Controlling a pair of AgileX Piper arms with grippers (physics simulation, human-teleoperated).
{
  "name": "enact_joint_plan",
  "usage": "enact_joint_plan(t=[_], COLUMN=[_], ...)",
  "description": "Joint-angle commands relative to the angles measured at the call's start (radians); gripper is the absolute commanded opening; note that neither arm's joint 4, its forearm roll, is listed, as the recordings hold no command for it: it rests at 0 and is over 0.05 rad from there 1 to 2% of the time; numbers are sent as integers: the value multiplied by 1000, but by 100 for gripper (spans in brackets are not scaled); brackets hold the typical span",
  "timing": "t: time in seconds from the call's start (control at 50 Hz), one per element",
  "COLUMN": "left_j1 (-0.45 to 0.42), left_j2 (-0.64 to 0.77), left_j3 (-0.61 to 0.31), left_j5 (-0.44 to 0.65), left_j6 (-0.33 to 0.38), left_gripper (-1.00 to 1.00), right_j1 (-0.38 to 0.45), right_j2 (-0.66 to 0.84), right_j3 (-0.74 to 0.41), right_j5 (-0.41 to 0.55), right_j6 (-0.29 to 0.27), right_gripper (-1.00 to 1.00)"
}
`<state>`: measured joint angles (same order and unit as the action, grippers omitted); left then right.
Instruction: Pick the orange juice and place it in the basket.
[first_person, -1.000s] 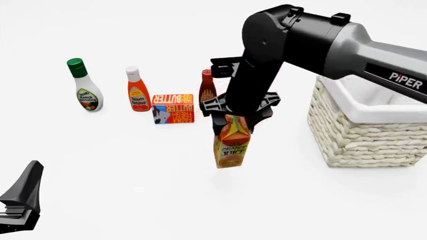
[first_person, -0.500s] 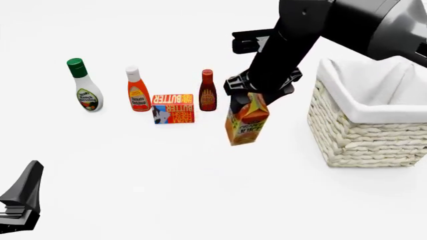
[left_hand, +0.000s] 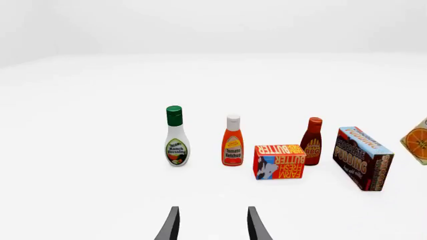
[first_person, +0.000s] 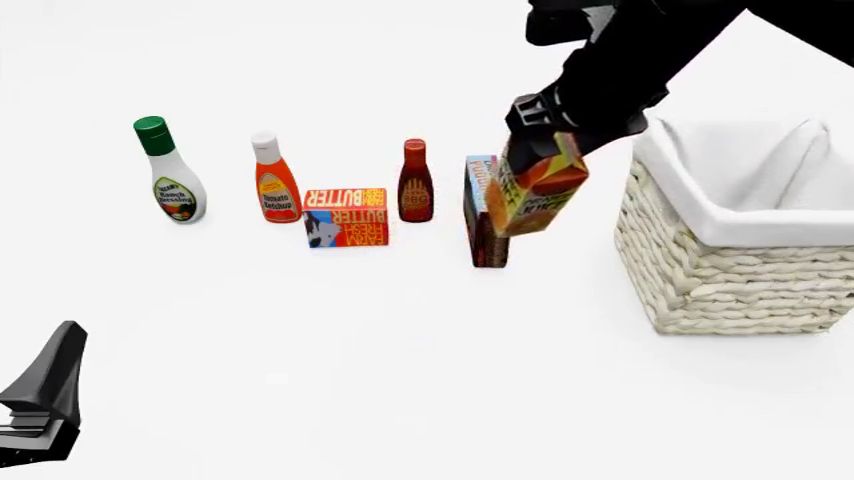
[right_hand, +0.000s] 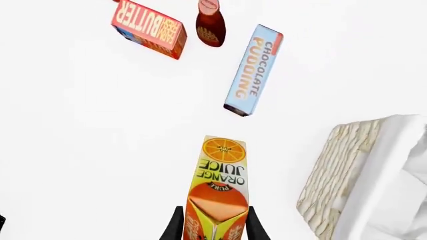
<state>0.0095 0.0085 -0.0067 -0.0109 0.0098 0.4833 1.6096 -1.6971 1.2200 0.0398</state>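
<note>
Juice (first_person: 535, 188): carton held off the surface, tilted, just left of basket, in front of pudding box (first_person: 482, 212).
Right pincer (right_hand: 215, 226): closed on juice's gable top, fingers either side.
Basket (first_person: 727, 270): wicker w/ white liner, right of juice, apart from it.
Left pincer (left_hand: 212, 225): fingers parted, nothing between; well left of basket, low.
Others, left of basket: BBQ bottle (first_person: 415, 181), butter (first_person: 346, 217), ketchup (first_person: 276, 180), ranch (first_person: 171, 171).

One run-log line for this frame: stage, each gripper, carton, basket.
stage: carry | right gripper: shut on orange juice, airborne, tilted | left gripper: open, idle | basket: nothing visible inside; carton not yet over it
</note>
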Motion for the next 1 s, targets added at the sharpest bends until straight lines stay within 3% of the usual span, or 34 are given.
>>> enact_joint_plan(t=[0.02, 0.38, 0.46, 0.52, 0.56, 0.68, 1.0], left_j1=[0, 0, 0, 0, 0, 0, 0], left_j2=[0, 0, 0, 0, 0, 0, 0], left_j3=[0, 0, 0, 0, 0, 0, 0], left_j5=[0, 0, 0, 0, 0, 0, 0], left_j6=[0, 0, 0, 0, 0, 0, 0], left_gripper=[100, 100, 100, 100, 100, 100, 100], right_j1=[-54, -105, -102, -126, -108, -148, -231], right_j2=[-44, -82, -85, -95, -92, -113, -148], right_j3=[-33, -71, -79, -92, -101, -126, -170], right_j5=[0, 0, 0, 0, 0, 0, 0], right_j6=[-50, -120, -113, -146, -133, -178, -229], right_gripper=[-100, -100, -100, -100, -100, -100, -100])
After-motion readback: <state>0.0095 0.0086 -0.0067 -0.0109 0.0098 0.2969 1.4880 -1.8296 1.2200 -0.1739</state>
